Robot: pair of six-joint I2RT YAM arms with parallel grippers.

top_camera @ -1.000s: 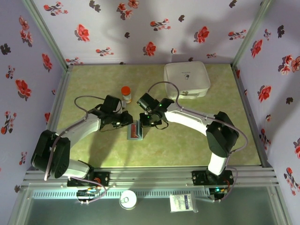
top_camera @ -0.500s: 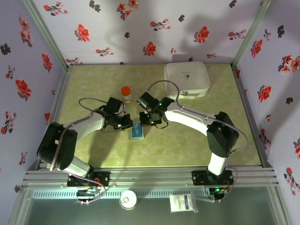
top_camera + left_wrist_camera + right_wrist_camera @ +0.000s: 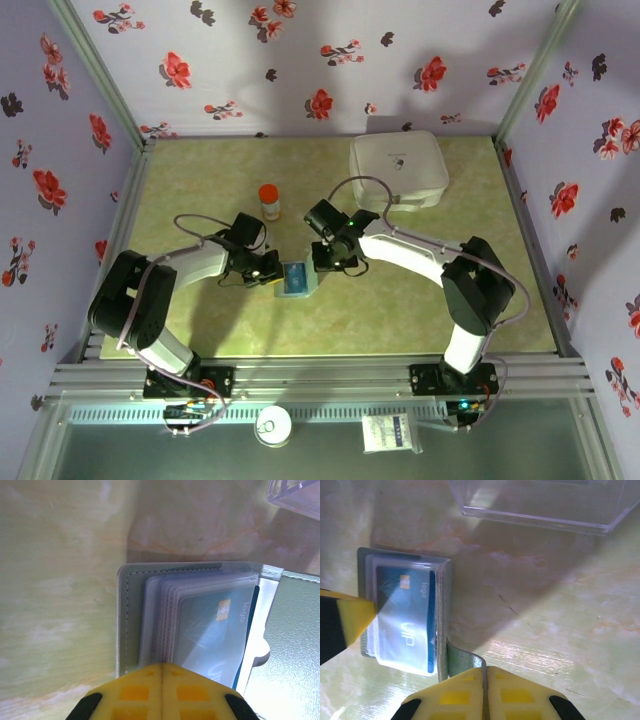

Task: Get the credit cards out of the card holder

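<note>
My right end effector (image 3: 485,671) is shut on a flap of the open card holder (image 3: 443,600). My left end effector (image 3: 162,667) is shut at its other side; I cannot tell if it holds anything. The credit cards (image 3: 210,630) look still tucked inside, so I think none is out yet.

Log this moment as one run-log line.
left gripper: shut at card holder sleeve edge | right gripper: shut on holder's cover flap | blue credit card: in its sleeve | table: holder lies open
</note>
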